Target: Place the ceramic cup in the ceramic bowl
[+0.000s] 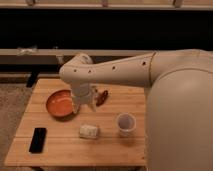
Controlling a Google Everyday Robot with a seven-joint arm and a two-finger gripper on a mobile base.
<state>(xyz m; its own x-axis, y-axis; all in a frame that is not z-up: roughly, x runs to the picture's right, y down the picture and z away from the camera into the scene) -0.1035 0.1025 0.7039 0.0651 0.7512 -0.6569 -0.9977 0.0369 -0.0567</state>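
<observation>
The ceramic cup (125,123) is a small pale whitish-grey round cup with a darker inside. It stands upright on the wooden table (65,147), right of centre. The ceramic bowl (58,103) is wide, shallow and orange-terracotta, on the left part of the table. My gripper (84,104) hangs from the white arm just right of the bowl's rim, well left of and behind the cup. It holds nothing that I can see.
A short white blocky item (89,131) lies between bowl and cup, near the front. A reddish-brown object (102,97) lies just right of the gripper. A black phone (38,139) lies at the front left. A dark shelf (30,51) runs behind the table.
</observation>
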